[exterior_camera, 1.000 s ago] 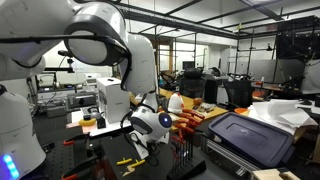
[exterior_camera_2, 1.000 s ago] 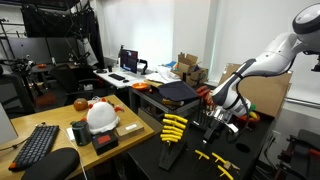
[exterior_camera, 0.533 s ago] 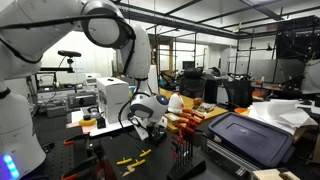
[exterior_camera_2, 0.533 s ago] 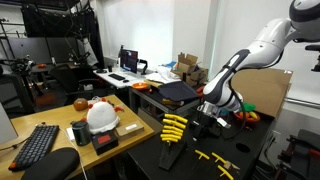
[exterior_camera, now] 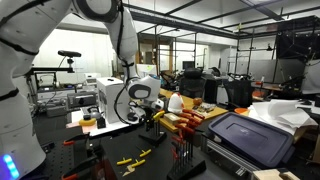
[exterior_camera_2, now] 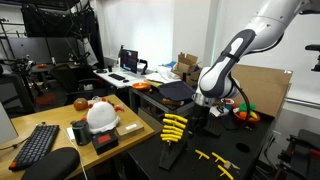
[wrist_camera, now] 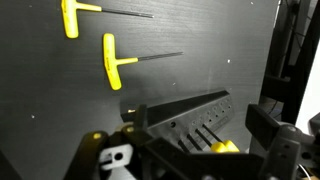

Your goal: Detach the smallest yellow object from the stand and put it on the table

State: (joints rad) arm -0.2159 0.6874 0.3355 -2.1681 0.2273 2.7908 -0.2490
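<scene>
A black stand point(wrist_camera: 185, 112) holds yellow T-handle keys; one yellow handle point(wrist_camera: 225, 147) shows at its lower edge in the wrist view. In an exterior view the stand point(exterior_camera_2: 170, 152) carries several yellow handles point(exterior_camera_2: 175, 125). I cannot tell which is the smallest. Three yellow T-handle keys lie loose on the black table, near one point(wrist_camera: 76, 15) another, and they show in both exterior views point(exterior_camera_2: 215, 160) point(exterior_camera: 131, 158). My gripper point(wrist_camera: 200, 128) is open and empty, hovering just above the stand point(exterior_camera_2: 203, 115) point(exterior_camera: 150, 117).
Orange-handled screwdrivers point(exterior_camera: 188, 120) stand in a rack beside the gripper. A dark bin point(exterior_camera: 250, 140) sits close by. A white helmet point(exterior_camera_2: 101, 116), a keyboard point(exterior_camera_2: 40, 145) and a brown cardboard panel point(exterior_camera_2: 262, 95) surround the black table point(wrist_camera: 60, 100).
The arm has lifted off the table near the three loose keys and swung up and over toward the stand. The gripper stays open.
</scene>
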